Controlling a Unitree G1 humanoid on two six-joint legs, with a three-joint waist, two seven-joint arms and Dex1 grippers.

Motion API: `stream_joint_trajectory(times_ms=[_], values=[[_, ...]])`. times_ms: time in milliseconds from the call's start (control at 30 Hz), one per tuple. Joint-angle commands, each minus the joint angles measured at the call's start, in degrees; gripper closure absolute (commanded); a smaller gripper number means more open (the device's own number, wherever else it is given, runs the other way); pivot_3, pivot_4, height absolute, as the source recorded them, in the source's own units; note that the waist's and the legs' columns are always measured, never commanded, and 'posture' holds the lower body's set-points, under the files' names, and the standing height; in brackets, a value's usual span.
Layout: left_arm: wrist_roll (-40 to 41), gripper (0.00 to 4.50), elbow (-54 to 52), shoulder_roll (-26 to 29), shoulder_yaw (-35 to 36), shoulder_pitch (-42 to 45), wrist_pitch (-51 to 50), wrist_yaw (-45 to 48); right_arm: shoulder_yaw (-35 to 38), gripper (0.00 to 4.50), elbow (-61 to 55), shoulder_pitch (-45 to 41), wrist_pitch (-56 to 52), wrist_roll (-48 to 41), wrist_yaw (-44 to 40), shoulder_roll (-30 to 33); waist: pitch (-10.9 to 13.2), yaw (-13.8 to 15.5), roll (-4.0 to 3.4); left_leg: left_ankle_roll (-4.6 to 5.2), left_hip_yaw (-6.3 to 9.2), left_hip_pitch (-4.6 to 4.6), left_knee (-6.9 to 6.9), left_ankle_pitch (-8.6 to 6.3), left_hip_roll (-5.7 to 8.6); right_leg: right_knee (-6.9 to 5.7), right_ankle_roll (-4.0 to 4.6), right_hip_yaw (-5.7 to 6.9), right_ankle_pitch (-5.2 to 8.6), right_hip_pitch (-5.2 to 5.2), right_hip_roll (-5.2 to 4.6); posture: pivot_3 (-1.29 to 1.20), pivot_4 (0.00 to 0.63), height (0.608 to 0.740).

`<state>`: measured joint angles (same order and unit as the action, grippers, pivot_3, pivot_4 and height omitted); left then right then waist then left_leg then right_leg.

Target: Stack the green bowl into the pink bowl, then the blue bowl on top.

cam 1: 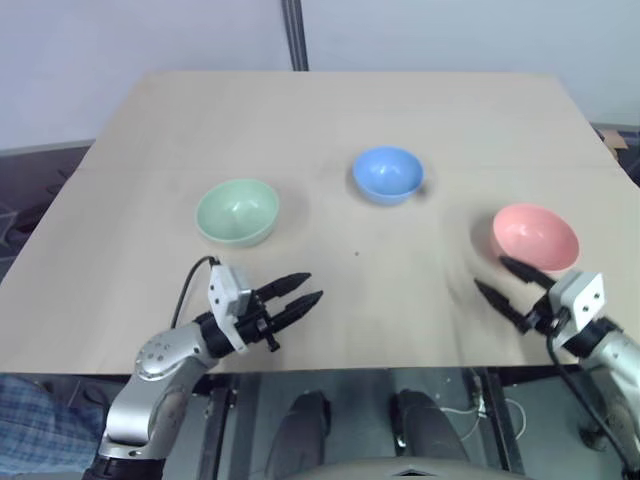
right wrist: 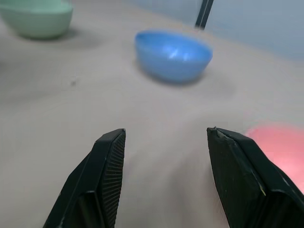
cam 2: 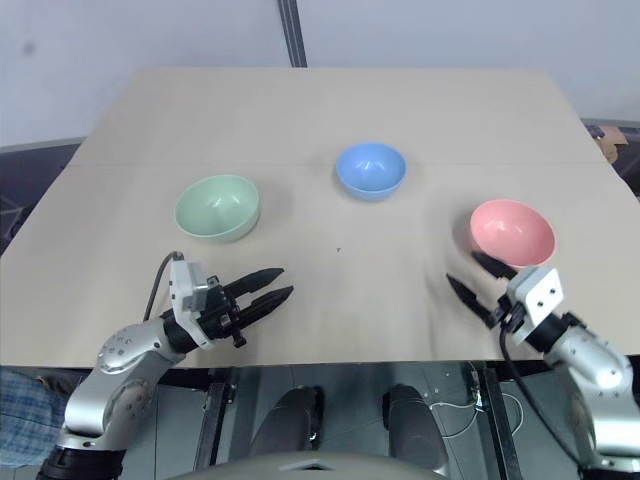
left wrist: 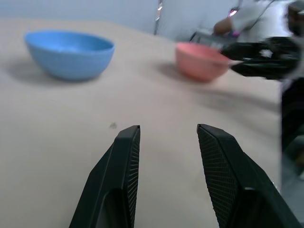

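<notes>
Three bowls stand apart on the wooden table. The green bowl is at the left, the blue bowl at the middle back, the pink bowl at the right. My left gripper hovers open and empty over the table's front, below and right of the green bowl, pointing right. My right gripper is open and empty just in front of the pink bowl, its upper finger close to the bowl's near rim. The blue bowl and pink bowl also show in the left wrist view.
The table's front edge runs just under both arms. A dark post rises behind the table's far edge. A small dark speck marks the tabletop between the bowls.
</notes>
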<state>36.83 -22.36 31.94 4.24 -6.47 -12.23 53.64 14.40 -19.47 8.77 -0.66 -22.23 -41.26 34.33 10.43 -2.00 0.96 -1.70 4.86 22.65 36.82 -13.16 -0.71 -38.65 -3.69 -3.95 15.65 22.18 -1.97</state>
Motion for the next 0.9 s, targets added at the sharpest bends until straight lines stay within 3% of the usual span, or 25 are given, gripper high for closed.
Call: stream_joint_trajectory(times_ms=[33, 333, 667, 767, 900], values=[[3.41, 2.49, -3.89, 1.43, 1.22, 1.51, -1.73, 1.69, 2.33, 1.62, -1.15, -3.25, -3.71, -0.15, 1.08, 3.14, 0.0, 0.04, 0.0, 0.0, 0.02, 0.0, 0.0, 0.0, 0.0, 0.0, 0.0, 0.02, 0.0, -0.03, 0.0, 0.0, 0.15, 0.74], [6.56, 2.49, -4.52, 1.12, 0.78, 8.55, -3.77, 1.83, -1.0, 1.62, -0.14, -9.74, -21.44, 3.87, 2.3, 12.81, 0.01, 0.05, 0.0, 0.01, 0.04, 0.02, 0.04, 0.0, 0.03, 0.03, 0.0, 0.04, 0.0, -0.05, -0.01, 0.0, 0.15, 0.74], [6.26, 2.49, -4.97, -0.52, -0.34, 10.09, -4.17, 0.66, -7.58, 1.62, -2.08, -13.81, -39.66, 6.0, 1.82, 18.2, 0.03, -0.01, -0.02, 0.01, 0.04, 0.05, 0.06, 0.0, 0.03, 0.05, 0.0, 0.04, -0.01, -0.05, 0.0, 0.0, 0.15, 0.74], [6.24, 2.45, -5.28, -0.87, -0.17, 10.09, -4.19, 0.32, -9.47, 2.41, -2.54, -14.26, -40.83, 7.2, 1.52, 18.97, 0.03, -0.01, -0.02, 0.01, 0.04, 0.06, 0.06, 0.0, 0.03, 0.07, 0.0, 0.04, -0.01, -0.05, 0.0, 0.0, 0.15, 0.74], [6.21, 2.45, -5.64, -1.1, -0.07, 9.9, -4.21, 0.09, -10.3, 4.43, -2.07, -15.24, -41.45, 7.41, 1.49, 18.52, 0.02, -0.17, -0.01, 0.01, 0.03, 0.06, 0.06, -0.01, 0.02, 0.08, -0.01, 0.04, -0.01, -0.05, 0.0, 0.0, 0.15, 0.74]])
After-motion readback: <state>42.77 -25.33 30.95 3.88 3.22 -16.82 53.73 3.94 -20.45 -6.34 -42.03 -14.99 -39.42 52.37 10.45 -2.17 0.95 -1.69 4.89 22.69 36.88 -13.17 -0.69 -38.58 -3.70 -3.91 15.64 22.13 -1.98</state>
